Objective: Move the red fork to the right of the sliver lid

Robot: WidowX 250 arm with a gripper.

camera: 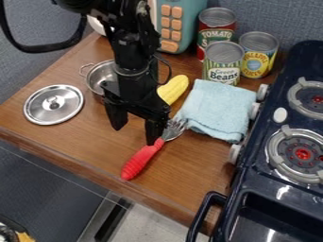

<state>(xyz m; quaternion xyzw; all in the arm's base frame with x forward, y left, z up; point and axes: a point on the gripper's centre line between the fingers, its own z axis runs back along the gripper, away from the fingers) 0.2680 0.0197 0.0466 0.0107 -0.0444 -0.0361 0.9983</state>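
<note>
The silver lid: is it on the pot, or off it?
Off. The lid lies flat on the wooden counter, knob up, beside the pot, and the visible part of the pot's rim is uncovered.

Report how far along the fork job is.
Done, by the look of it: the red fork lies on the wooden counter to the right of the silver lid, as the camera sees it. In hand: nothing; the tool hangs open, one finger close by the fork's neck. Left: probably just lifting the tool clear, unless the fork is wanted closer to the lid.
</note>
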